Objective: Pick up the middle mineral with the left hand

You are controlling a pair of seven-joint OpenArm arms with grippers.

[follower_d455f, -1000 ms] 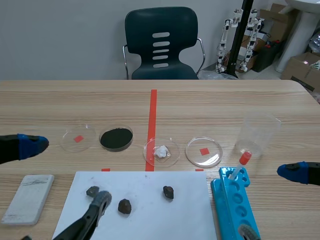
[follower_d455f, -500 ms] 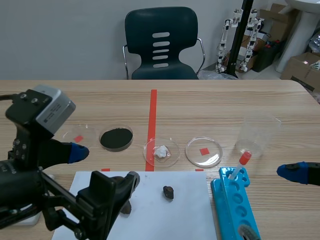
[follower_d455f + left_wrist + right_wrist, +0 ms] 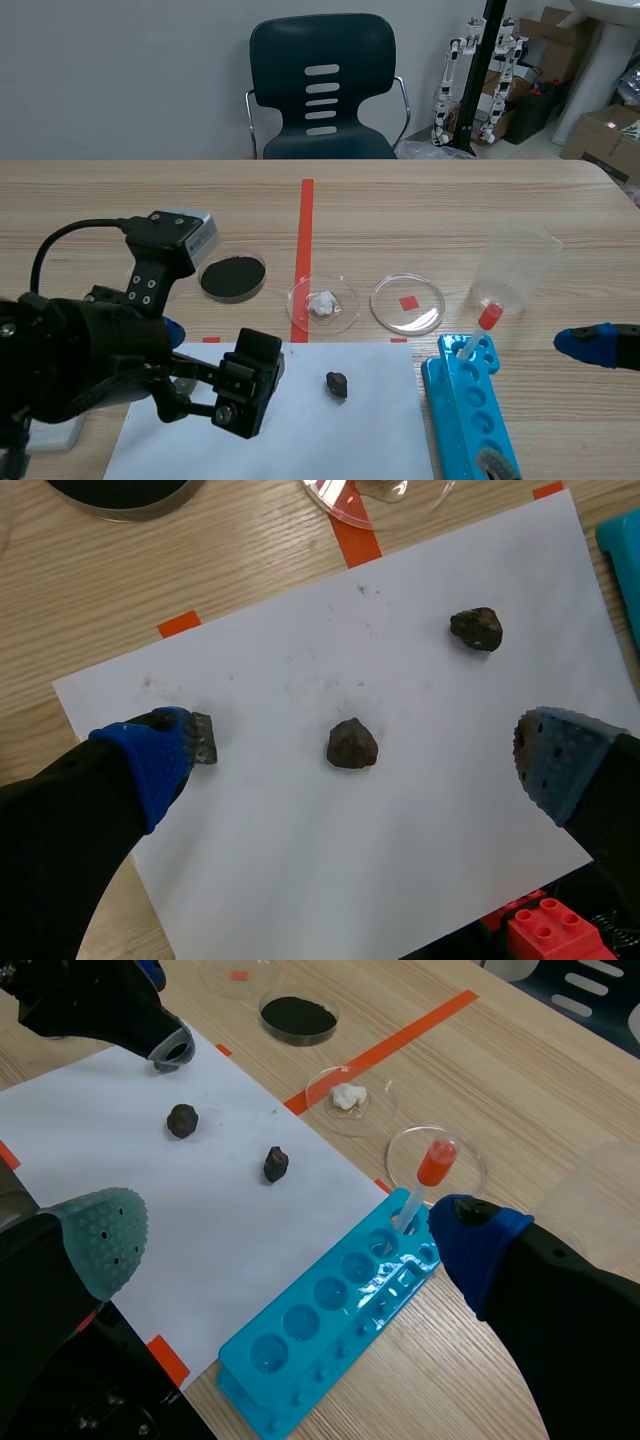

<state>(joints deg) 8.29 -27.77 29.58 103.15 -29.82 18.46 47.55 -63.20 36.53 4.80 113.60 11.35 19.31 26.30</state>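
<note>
White paper sheet (image 3: 300, 870) on the wooden tabletop (image 3: 60, 600), middle mineral (image 3: 352, 745) lying on it between the spread fingers of the left hand (image 3: 360, 752), untouched, left mineral (image 3: 204, 742) just beside one blue pad, right hand (image 3: 290, 1242) likewise spread, holding nothing

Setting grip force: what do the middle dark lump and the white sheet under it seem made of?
The middle dark brown lump: probably rock or ore, matte, rough and faceted, with rusty tinges. The white sheet: apparently thin paper, matte, lying flat, faintly smudged.
</note>
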